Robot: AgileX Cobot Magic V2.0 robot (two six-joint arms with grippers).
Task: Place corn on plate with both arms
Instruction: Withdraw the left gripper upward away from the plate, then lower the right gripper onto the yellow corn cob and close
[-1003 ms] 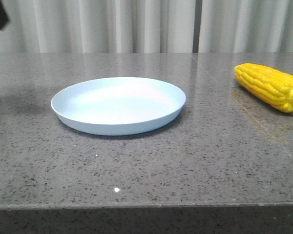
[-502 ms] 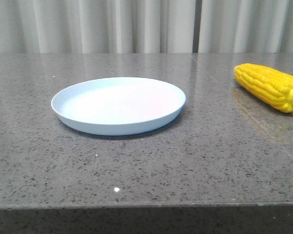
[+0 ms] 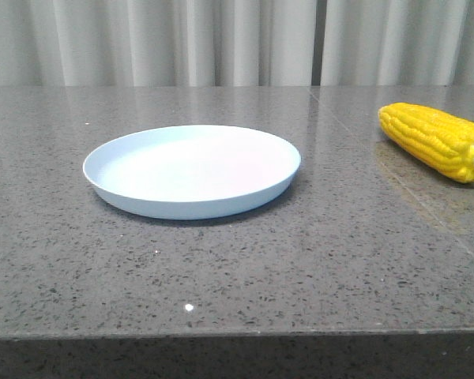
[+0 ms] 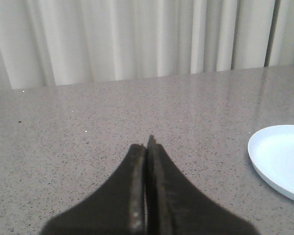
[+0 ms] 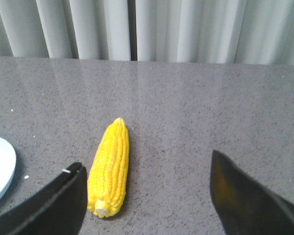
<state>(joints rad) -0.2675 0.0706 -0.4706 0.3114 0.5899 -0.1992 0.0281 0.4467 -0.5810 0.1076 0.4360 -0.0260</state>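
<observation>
The pale blue plate (image 3: 191, 168) stands empty on the grey stone table, left of centre in the front view. The yellow corn (image 3: 436, 140) lies on the table at the far right, apart from the plate, pale cut end toward the front. No gripper shows in the front view. In the right wrist view my right gripper (image 5: 146, 169) is open and empty, fingers wide apart, with the corn (image 5: 110, 165) lying just inside the one finger (image 5: 63, 198). In the left wrist view my left gripper (image 4: 147, 147) is shut and empty above bare table, the plate's edge (image 4: 279, 159) off to one side.
White curtains hang behind the table. The table's front edge (image 3: 237, 335) runs across the bottom of the front view. A seam in the stone (image 3: 426, 207) runs past the corn's left side toward the front right.
A dark part of the left arm at the top left corner of the front view one second ago has gone out of view. Plate and corn have not moved.
</observation>
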